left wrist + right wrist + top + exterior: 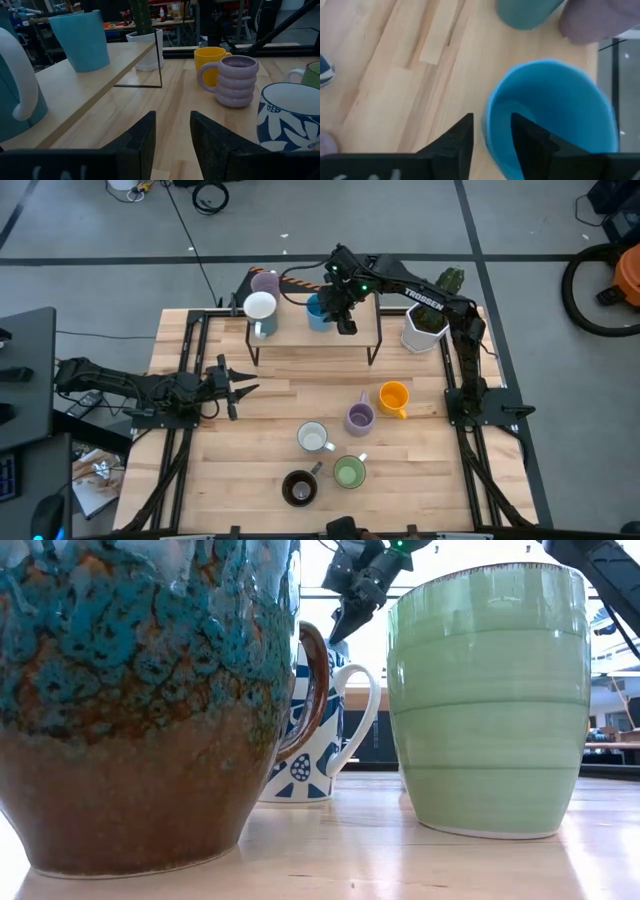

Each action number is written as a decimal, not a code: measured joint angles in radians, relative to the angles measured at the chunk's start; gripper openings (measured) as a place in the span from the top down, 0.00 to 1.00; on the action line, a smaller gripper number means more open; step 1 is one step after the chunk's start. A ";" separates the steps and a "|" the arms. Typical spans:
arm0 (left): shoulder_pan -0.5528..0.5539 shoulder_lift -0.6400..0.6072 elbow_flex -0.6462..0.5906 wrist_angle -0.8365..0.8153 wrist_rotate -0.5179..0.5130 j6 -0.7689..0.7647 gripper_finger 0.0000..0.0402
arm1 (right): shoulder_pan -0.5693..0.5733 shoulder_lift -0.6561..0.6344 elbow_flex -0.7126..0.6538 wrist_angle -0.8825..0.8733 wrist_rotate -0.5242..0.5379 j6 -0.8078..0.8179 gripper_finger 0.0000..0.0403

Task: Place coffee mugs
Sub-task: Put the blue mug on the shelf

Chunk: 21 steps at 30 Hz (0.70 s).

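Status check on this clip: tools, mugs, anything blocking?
Right tool over the raised shelf, fingers astride the blue mug's rim. Left tool open, idle at left edge. Five mugs on the table, three on the shelf. Nothing blocking.
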State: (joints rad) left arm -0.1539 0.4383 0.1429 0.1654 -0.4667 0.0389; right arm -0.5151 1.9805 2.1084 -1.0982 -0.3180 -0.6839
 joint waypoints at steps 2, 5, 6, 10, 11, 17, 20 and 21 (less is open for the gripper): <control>0.000 0.000 0.000 -0.005 0.000 -0.001 0.68 | 0.006 -0.017 0.000 0.016 0.025 0.027 0.61; 0.000 0.000 0.000 -0.008 0.000 -0.001 0.68 | 0.007 -0.039 0.000 0.033 0.034 0.078 0.55; 0.000 0.000 0.000 -0.008 0.000 -0.001 0.68 | 0.007 -0.044 0.000 0.035 0.043 0.101 0.53; 0.000 0.000 0.000 -0.008 0.000 -0.001 0.68 | 0.008 -0.066 0.000 0.014 0.138 0.190 0.45; 0.000 0.000 0.000 -0.009 0.000 -0.001 0.68 | 0.008 -0.073 0.000 0.003 0.175 0.198 0.44; 0.000 0.000 0.000 -0.024 0.000 -0.008 0.68 | -0.011 -0.088 0.000 -0.032 0.417 0.213 0.39; 0.000 0.000 0.000 -0.024 0.000 -0.018 0.68 | -0.040 -0.074 -0.017 -0.016 0.448 0.216 0.39; 0.000 0.000 0.000 -0.024 0.000 -0.022 0.68 | -0.051 -0.069 -0.029 -0.013 0.451 0.216 0.40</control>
State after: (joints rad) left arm -0.1535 0.4385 0.1429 0.1413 -0.4667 0.0174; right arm -0.5663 1.9117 2.0792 -1.1116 0.1328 -0.4674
